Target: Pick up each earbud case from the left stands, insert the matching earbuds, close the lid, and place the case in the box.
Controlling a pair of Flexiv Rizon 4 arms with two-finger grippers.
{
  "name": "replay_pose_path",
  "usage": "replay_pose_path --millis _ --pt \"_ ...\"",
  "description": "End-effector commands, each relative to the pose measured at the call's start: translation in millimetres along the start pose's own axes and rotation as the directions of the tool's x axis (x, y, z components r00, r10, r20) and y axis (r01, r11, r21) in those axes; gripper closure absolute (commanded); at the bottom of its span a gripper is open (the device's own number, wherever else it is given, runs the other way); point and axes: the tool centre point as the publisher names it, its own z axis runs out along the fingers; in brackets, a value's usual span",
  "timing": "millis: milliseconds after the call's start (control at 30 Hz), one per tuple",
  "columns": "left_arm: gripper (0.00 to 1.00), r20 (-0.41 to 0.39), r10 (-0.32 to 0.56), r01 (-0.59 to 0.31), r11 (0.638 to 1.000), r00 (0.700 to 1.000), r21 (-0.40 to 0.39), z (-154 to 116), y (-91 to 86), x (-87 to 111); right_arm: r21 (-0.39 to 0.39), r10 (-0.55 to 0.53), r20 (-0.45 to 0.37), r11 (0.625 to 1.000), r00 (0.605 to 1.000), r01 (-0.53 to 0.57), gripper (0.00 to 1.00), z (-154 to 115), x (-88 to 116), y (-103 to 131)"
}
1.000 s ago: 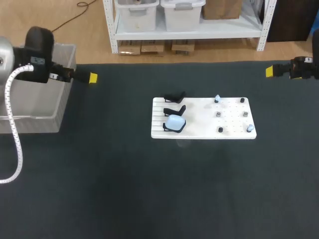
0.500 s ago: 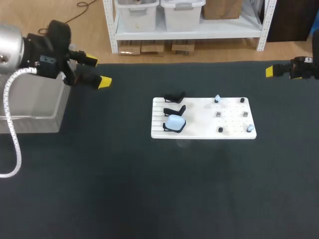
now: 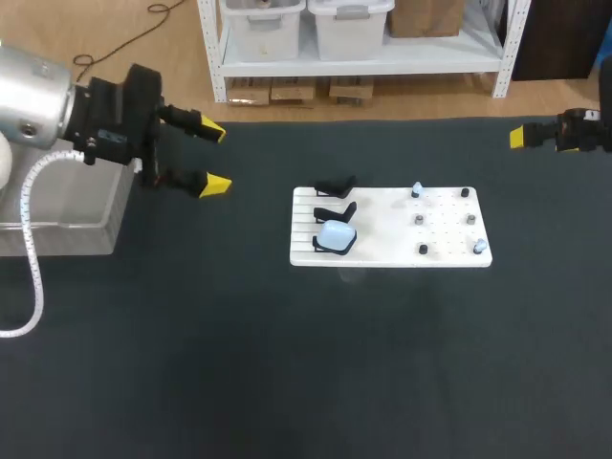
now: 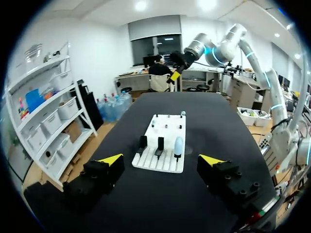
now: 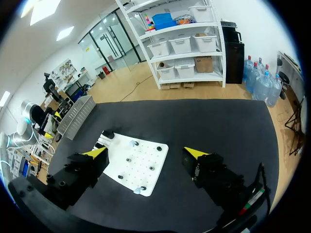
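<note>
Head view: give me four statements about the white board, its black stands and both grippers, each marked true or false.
1. A light blue earbud case sits on a black stand on the white board. True.
2. All three stands hold cases. False: two are empty.
3. The left gripper is open and holds nothing. True.
4. The right gripper is shut on an earbud. False: it is open, empty and off the board.

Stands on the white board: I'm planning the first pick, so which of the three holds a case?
The stand nearest the robot: it carries the pale blue case; the other two are bare.
</note>
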Motion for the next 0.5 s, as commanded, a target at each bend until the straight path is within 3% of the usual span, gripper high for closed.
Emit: replay_pose_path --millis 33,500 --pt "0.00 0.006 0.015 -0.015 0.997 1.000 0.078 16.3 7.9 6.7 0.000 0.000 0.000 1.000 1.000 0.000 0.00 -0.2 0.1 -0.1" --pt "0.00 -0.020 0.033 -0.029 0.985 0.999 0.170 67.7 -14.4 33.3 0.000 0.000 0.000 1.000 1.000 0.000 0.00 -0.2 0.1 -0.1"
